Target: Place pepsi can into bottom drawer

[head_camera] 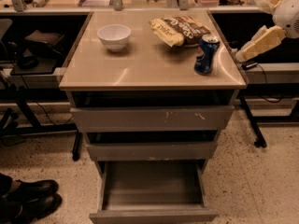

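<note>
Standing upright on the tan cabinet top [140, 71], the pepsi can [206, 55] sits near the right edge, a little back from the front corner. Its blue side and silver top face the camera. Just behind it lies a crumpled chip bag [180, 29], close to the can, though I cannot tell if the two touch. A white bowl [114, 36] rests well apart from both, toward the back left of the top.

Off the right side of the cabinet, the gripper [256, 45] hangs in the air as a pale cream wedge slanting down and left from the white arm [288, 17]. Its tip points toward the can and ends beside the cabinet's right edge, clear of the can. Whether it is open or closed cannot be told from this angle; it seems to hold nothing.

Below the top, three drawers are stacked. The top drawer [152, 119] has pale scratches on its front and is nearly closed. The middle drawer [152, 150] stands out a little further. The bottom drawer [152, 183] is pulled out far toward the camera, its flat interior bare.

At the lower left, a pair of black shoes [28, 197] rests on the speckled floor [252, 185].
</note>
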You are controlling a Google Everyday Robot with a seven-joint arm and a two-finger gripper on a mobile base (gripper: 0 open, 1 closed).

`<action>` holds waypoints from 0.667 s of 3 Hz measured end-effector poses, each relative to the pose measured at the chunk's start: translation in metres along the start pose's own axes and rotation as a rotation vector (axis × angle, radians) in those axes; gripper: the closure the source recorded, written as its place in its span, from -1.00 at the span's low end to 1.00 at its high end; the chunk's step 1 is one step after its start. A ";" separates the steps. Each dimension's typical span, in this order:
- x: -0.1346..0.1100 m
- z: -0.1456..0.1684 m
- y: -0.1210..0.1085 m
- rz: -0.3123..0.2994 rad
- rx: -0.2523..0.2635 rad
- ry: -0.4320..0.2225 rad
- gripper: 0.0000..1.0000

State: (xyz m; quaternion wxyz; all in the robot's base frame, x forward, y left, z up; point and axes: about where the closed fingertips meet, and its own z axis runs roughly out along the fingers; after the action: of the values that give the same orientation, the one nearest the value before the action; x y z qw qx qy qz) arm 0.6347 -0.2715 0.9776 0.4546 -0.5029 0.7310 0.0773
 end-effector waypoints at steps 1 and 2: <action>-0.001 0.001 -0.002 0.000 0.009 -0.003 -1.00; 0.002 0.007 0.000 0.007 -0.001 -0.018 -1.00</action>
State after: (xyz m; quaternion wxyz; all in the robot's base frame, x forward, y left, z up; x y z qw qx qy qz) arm 0.6391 -0.2689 0.9722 0.4605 -0.5001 0.7285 0.0838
